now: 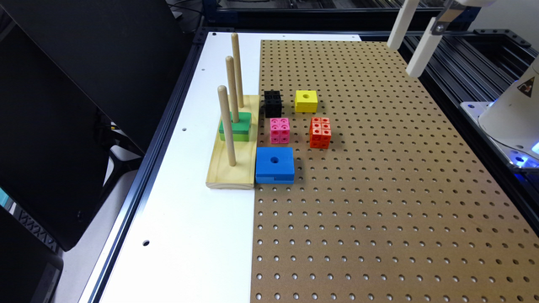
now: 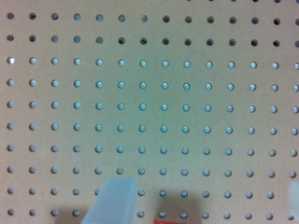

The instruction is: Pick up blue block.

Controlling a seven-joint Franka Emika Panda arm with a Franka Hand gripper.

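The blue block [image 1: 274, 165] is a flat bright-blue square with a round hole in its top. It lies on the brown pegboard [image 1: 379, 189], touching the side of the wooden peg base [image 1: 231, 168]. My gripper [image 1: 404, 61] hangs high over the pegboard on the exterior view's right, well away from the block. In the wrist view the gripper [image 2: 205, 196] is open over bare pegboard [image 2: 163, 93], with one pale finger [image 2: 114, 200] showing, a sliver of the other at the frame's edge, and nothing between them.
Three wooden pegs rise from the base, with green blocks [image 1: 236, 126] on the middle one. Beyond the blue block stand a pink cube [image 1: 279, 130], an orange cube [image 1: 320, 132], a black cube [image 1: 273, 103] and a yellow holed block [image 1: 306, 101]. The robot's base [image 1: 513, 113] is at the exterior view's right.
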